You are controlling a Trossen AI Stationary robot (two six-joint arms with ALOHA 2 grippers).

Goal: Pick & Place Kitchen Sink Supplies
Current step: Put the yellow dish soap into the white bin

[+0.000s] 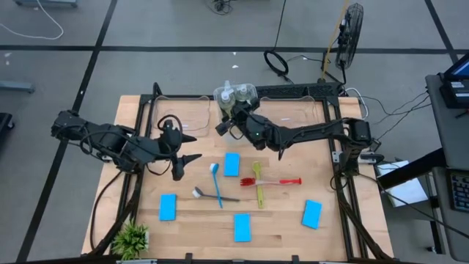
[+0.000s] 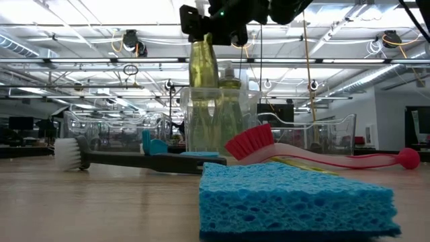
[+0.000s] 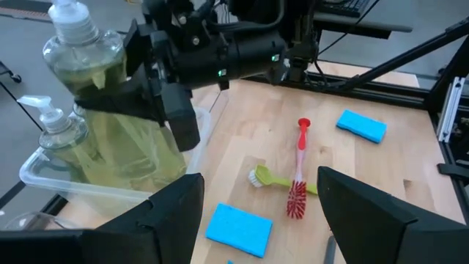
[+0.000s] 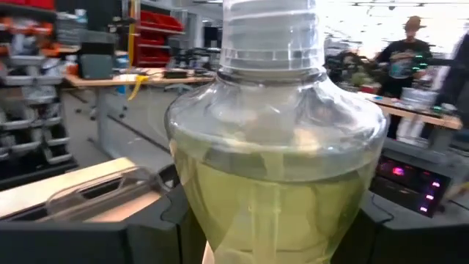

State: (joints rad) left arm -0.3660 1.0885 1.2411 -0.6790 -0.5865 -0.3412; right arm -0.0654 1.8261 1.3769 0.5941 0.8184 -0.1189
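The right gripper (image 1: 223, 126) is clenching a soap bottle (image 3: 99, 110) and holding it just above the clear bin (image 3: 44, 176), where other bottles (image 1: 236, 93) are standing. The left gripper (image 1: 182, 152) is waiting with fingers spread, holding nothing. Brushes, the red one (image 1: 282, 180) and the blue one (image 1: 217, 183), are lying between blue sponges (image 1: 231, 163). A plant (image 1: 132, 238) is standing at the table corner.

A light wooden worktop (image 1: 293, 220) stands on a grey floor (image 1: 183, 29) crossed by dark lines, with loose cables (image 1: 29, 29) trailing over it. A black fan (image 1: 352, 26) sits just behind the worktop. Overhead, pipes (image 2: 80, 62) run under a bright white ceiling. Across the room are benches (image 4: 102, 77), red shelves (image 4: 157, 26) and a person (image 4: 403, 51) standing.
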